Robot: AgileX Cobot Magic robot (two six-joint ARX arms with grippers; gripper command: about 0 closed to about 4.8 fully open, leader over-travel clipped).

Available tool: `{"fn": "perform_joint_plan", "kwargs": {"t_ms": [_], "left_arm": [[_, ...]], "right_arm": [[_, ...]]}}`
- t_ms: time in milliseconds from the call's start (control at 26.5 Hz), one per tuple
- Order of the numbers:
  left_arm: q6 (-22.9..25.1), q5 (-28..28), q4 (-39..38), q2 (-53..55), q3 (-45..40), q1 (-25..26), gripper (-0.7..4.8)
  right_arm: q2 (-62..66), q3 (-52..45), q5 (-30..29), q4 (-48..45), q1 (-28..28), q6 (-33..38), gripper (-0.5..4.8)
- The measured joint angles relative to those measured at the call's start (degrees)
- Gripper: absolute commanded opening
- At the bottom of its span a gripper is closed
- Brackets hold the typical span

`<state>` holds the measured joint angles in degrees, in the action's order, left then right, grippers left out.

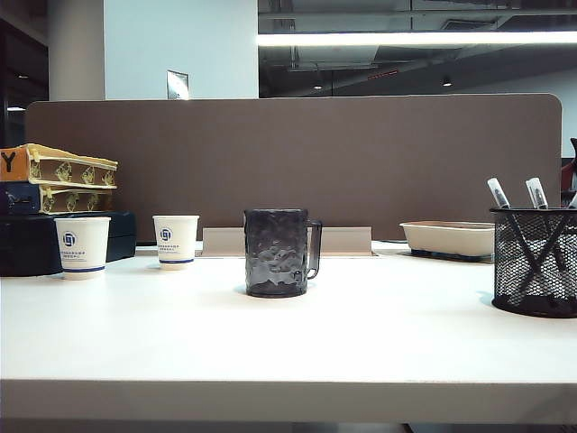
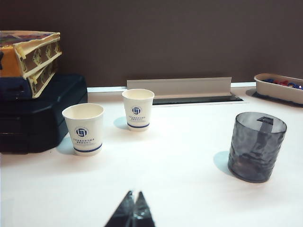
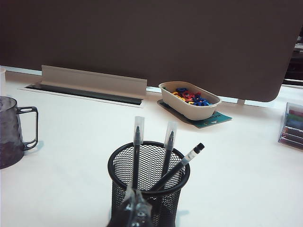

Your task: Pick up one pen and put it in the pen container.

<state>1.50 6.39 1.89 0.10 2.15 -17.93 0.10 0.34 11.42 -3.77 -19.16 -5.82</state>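
Near the table's right edge, three pens are standing in the pen container. Right gripper is hovering just before it, jaws together, empty. Left gripper, jaws together, is hanging over bare table before the cups.

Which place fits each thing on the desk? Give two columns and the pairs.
Things:
1. dimpled mug
2. pen container
3. paper cups
4. beige tray

Descriptions:
A. left side of the desk
B. holds small coloured pieces
C. middle of the desk
D. holds three pens

Pairs: 1-C, 2-D, 3-A, 4-B
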Motion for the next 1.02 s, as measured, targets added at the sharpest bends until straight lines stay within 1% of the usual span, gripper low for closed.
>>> {"fn": "perform_joint_plan", "kwargs": {"t_ms": [189, 302, 1018], "left_arm": [[0.0, 0.0, -2.4, 0.0, 0.0, 0.0, -0.06], [0.0, 0.0, -4.4, 0.0, 0.0, 0.0, -0.06], [0.0, -0.2, -4.4, 0.0, 0.0, 0.0, -0.06]], "right_arm": [[0.0, 0.0, 0.2, 0.2, 0.0, 0.1, -0.01], [0.0, 0.0, 0.3, 2.0, 0.0, 0.1, -0.01], [0.0, 0.0, 0.3, 2.4, 0.1, 0.1, -0.01]]}}
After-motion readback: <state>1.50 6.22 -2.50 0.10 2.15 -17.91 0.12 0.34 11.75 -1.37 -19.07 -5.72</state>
